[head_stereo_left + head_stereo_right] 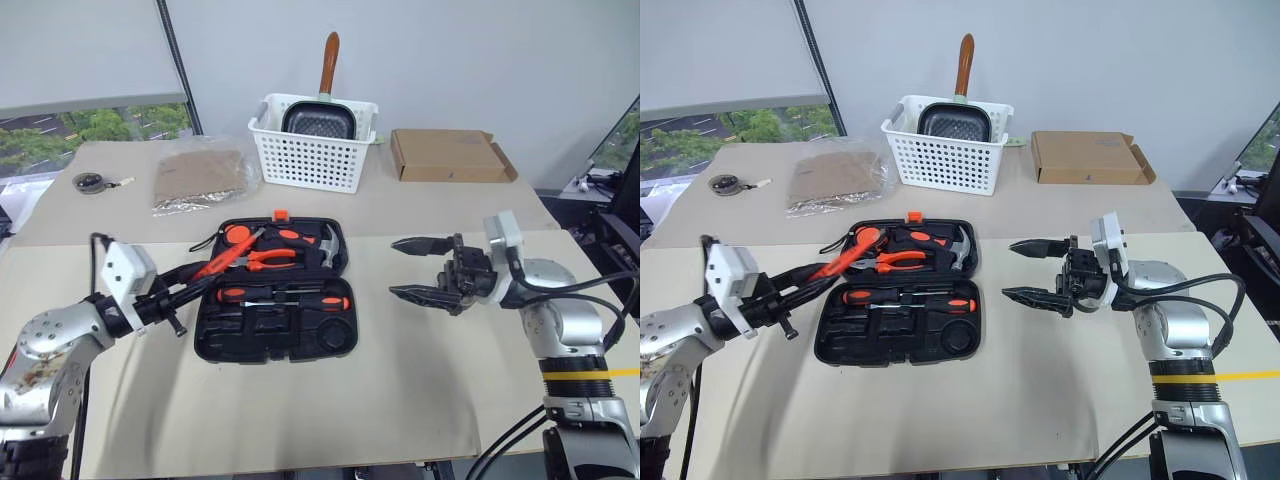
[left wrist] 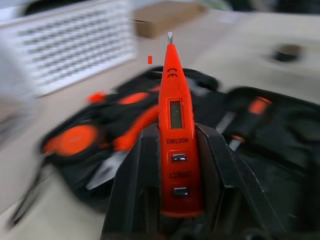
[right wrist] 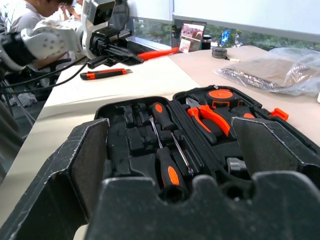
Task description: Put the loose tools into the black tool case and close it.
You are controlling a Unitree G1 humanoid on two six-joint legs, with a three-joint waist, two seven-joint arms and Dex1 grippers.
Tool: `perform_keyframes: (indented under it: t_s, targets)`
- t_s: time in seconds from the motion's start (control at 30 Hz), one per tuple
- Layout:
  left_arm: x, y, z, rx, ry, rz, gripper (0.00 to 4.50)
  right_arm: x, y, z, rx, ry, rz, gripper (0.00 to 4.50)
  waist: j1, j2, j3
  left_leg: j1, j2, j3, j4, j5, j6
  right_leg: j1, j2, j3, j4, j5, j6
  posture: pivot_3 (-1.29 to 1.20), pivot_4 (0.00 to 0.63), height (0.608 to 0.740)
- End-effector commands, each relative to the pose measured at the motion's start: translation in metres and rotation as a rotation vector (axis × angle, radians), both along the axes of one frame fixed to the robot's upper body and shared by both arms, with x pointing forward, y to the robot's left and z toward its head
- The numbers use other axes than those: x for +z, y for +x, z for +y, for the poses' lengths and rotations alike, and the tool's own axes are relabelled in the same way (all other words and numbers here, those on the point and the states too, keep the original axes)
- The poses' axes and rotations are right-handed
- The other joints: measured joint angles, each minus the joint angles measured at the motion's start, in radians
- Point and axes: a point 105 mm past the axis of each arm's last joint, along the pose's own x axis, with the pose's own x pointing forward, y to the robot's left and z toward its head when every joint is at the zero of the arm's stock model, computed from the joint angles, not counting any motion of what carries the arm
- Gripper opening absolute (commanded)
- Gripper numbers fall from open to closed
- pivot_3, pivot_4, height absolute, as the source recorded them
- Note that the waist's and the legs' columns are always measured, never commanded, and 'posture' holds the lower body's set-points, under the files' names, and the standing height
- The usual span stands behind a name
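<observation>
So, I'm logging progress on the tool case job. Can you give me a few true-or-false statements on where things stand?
1. The left gripper holds the orange tester screwdriver. True.
2. The black tool case is closed. False: it lies open.
3. The right gripper grips a screwdriver. False: its jaws are open and empty.
4. The utility knife lies on the table outside the case. True.
5. The white basket is empty. False: a pan stands in it.

blur: black tool case [image 2: 260, 130], white basket [image 2: 75, 50] | hidden: tester screwdriver [image 2: 176, 125] base between left tool's fingers
</observation>
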Motion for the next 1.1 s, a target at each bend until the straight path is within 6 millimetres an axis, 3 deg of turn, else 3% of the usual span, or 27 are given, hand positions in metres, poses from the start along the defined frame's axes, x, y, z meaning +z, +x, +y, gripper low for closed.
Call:
perform_keyframes:
  t_s: [0.03,0.43,0.9,1.1]
  targets:
    - [0.002,0.005,-0.005,-0.139,0.134,-0.028,0.53,0.013,-0.009,-0.007,-0.02,0.011,-0.071,4.5,0.002,0.0,0.0,0.0,0.0,0.0,0.0,0.0,0.0,0.0,0.0,0.0,0.0,0.0,0.0,0.0,0.15,0.7]
    - [-0.031,0.021,0.01,-0.304,0.422,0.062,0.53,0.007,-0.022,-0.018,-0.102,-0.015,-0.08,4.5,-0.002,0.0,0.0,0.0,0.0,0.001,0.0,0.0,0.0,0.0,0.0,0.001,0.0,0.0,0.0,0.0,0.15,0.7]
    - [-0.049,0.021,0.008,-0.396,0.513,0.129,0.53,0.01,-0.017,-0.014,-0.081,-0.027,-0.095,4.5,-0.003,0.0,0.0,0.001,0.0,0.002,0.001,0.0,0.001,0.0,0.0,0.002,0.002,0.0,0.001,0.0,0.15,0.7]
    - [-0.065,0.017,0.018,-0.38,0.591,0.163,0.53,0.008,-0.018,-0.013,-0.052,-0.053,-0.092,4.5,-0.003,0.001,0.0,0.002,0.0,0.001,0.001,0.0,0.0,0.001,0.001,0.002,0.002,0.0,0.001,0.0,0.15,0.7]
